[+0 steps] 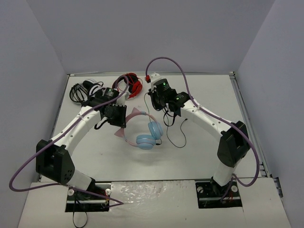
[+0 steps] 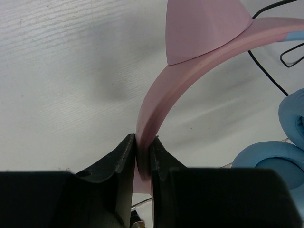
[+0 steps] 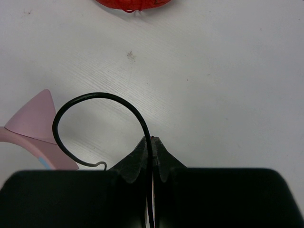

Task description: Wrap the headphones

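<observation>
The headphones are held up over mid-table, with a pink cat-eared headband and light blue ear cups. My left gripper is shut on the headband, at its left side in the top view. The thin black cable loops up from my right gripper, which is shut on it, just above and right of the headphones. More cable trails on the table to the right of the ear cups. A pink ear shows in the right wrist view.
Red-and-black headphones lie at the back centre, and their red edge shows in the right wrist view. Black-and-white headphones lie at the back left. Enclosure walls surround the white table.
</observation>
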You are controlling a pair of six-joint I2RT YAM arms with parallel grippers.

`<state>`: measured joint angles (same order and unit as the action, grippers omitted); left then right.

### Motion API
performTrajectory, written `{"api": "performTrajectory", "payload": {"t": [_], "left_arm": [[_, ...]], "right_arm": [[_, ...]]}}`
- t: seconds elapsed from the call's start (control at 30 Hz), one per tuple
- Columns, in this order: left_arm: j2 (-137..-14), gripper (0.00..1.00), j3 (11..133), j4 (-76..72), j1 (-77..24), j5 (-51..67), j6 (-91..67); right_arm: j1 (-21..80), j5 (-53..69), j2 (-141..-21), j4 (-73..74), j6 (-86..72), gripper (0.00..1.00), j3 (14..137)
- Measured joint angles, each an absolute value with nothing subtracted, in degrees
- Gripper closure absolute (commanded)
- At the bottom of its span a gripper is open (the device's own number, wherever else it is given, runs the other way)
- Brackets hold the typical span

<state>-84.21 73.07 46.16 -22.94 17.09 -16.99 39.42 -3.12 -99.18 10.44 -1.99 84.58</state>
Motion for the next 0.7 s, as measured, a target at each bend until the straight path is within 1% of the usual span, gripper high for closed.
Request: {"api": "performTrajectory", "payload": {"t": [0.2,0.7], "left_arm": [[-85.4,1.0,74.4,45.3,-23.4,16.6,-17.5],[-92.8,1.0,77.2,43.6,-23.5,13.8,-20.7]], "right_arm": [[39.5,-2.2,-99.1,10.9,-1.8,1.0,84.6],[40.1,-1.9,-96.4,12.8,-1.8,1.0,84.6]]}}
